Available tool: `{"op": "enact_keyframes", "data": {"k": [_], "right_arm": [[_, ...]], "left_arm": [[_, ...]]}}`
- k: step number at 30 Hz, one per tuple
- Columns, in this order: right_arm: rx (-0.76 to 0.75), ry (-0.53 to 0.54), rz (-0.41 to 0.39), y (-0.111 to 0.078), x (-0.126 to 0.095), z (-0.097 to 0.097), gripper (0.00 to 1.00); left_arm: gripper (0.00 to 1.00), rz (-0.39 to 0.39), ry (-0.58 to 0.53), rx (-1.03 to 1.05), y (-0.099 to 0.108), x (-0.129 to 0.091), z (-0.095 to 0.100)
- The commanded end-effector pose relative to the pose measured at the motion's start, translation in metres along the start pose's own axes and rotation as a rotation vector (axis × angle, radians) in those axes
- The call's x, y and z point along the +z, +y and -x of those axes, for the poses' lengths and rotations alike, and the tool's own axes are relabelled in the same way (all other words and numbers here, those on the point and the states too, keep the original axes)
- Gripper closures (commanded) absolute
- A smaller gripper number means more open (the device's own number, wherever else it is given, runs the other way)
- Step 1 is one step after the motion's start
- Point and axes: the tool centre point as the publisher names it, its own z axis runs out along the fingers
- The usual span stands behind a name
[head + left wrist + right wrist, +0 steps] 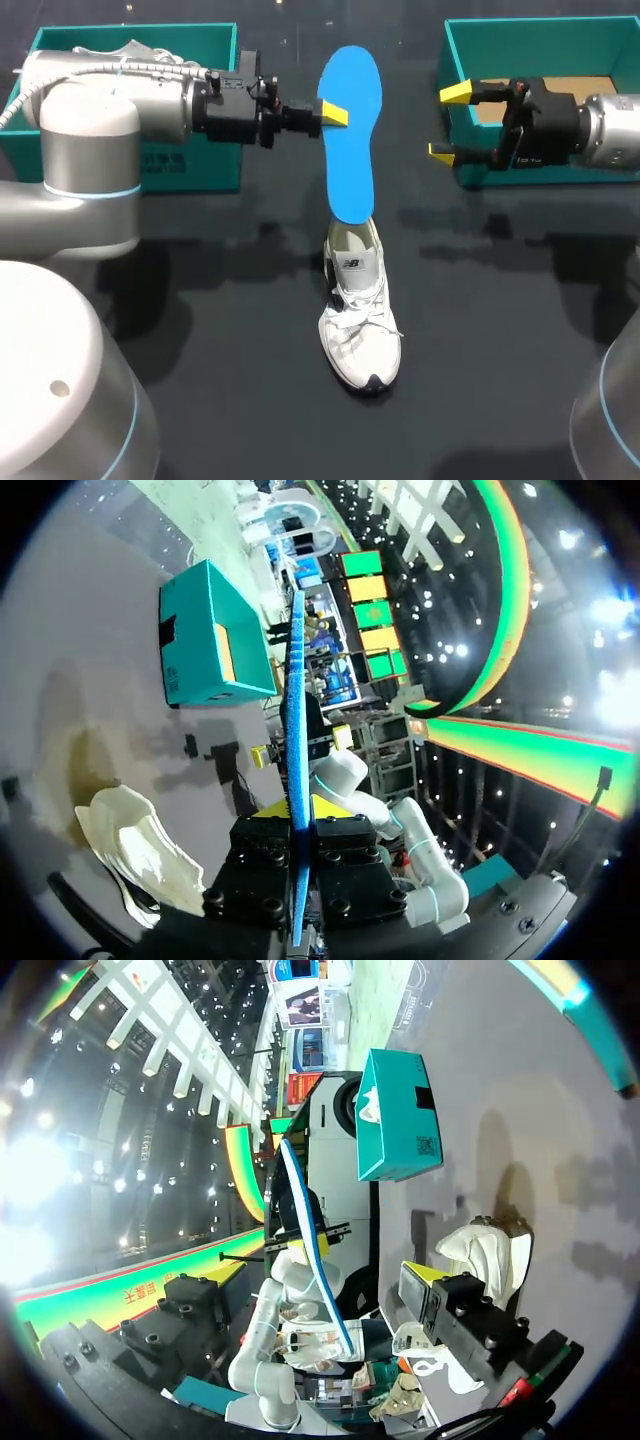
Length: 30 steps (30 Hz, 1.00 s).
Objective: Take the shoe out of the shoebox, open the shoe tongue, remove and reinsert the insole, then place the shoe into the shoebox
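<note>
dark table (200,300) | shoe (360,330) centre, insole (352,130) above; left shoebox (200,170), right shoebox (580,175) behind

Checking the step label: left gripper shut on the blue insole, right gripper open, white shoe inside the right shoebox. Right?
One error: the white shoe is not inside the right shoebox; it stands on the table under the blue insole, as the head view shows. The rest holds: left gripper shut on the insole, right gripper open.
</note>
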Motion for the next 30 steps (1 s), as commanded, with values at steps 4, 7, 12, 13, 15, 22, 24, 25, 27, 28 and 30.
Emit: {"op": "enact_keyframes", "data": {"k": [4, 7, 12, 13, 15, 22, 24, 25, 27, 28, 30], "right_arm": [[0.000, -0.002, 0.001, -0.001, 0.000, 0.000, 0.00], [0.000, -0.002, 0.001, -0.001, 0.000, 0.000, 0.00], [-0.010, -0.012, -0.002, -0.001, 0.000, -0.001, 0.00], [-0.020, -0.026, -0.007, -0.001, -0.001, -0.002, 0.00], [-0.050, -0.077, -0.015, -0.001, -0.002, -0.006, 0.00], [-0.084, -0.253, -0.031, -0.001, -0.001, -0.017, 0.00], [-0.104, -0.328, -0.013, -0.003, 0.000, -0.022, 0.00], [-0.105, -0.384, 0.004, -0.004, 0.001, -0.024, 0.00], [-0.126, -0.502, 0.019, -0.007, 0.007, -0.028, 0.00], [-0.144, -0.551, 0.016, -0.008, 0.009, -0.031, 0.00], [-0.144, -0.551, 0.016, -0.008, 0.009, -0.031, 0.00]], "left_arm": [[1.00, -0.018, 0.037, -0.052, 0.002, -0.001, 0.015], [1.00, -0.026, 0.052, -0.067, 0.000, -0.001, 0.019], [1.00, -0.042, 0.070, -0.103, -0.004, -0.001, 0.022], [1.00, -0.044, 0.074, -0.109, -0.004, -0.001, 0.022], [1.00, -0.052, 0.081, -0.129, -0.006, -0.001, 0.022], [1.00, -0.060, 0.073, -0.166, -0.009, 0.003, 0.030], [1.00, -0.060, 0.073, -0.166, -0.009, 0.003, 0.030], [1.00, -0.060, 0.073, -0.166, -0.009, 0.003, 0.030], [1.00, -0.060, 0.073, -0.166, -0.009, 0.003, 0.030], [1.00, -0.060, 0.073, -0.166, -0.009, 0.003, 0.030], [1.00, -0.060, 0.073, -0.166, -0.009, 0.003, 0.030]]}}
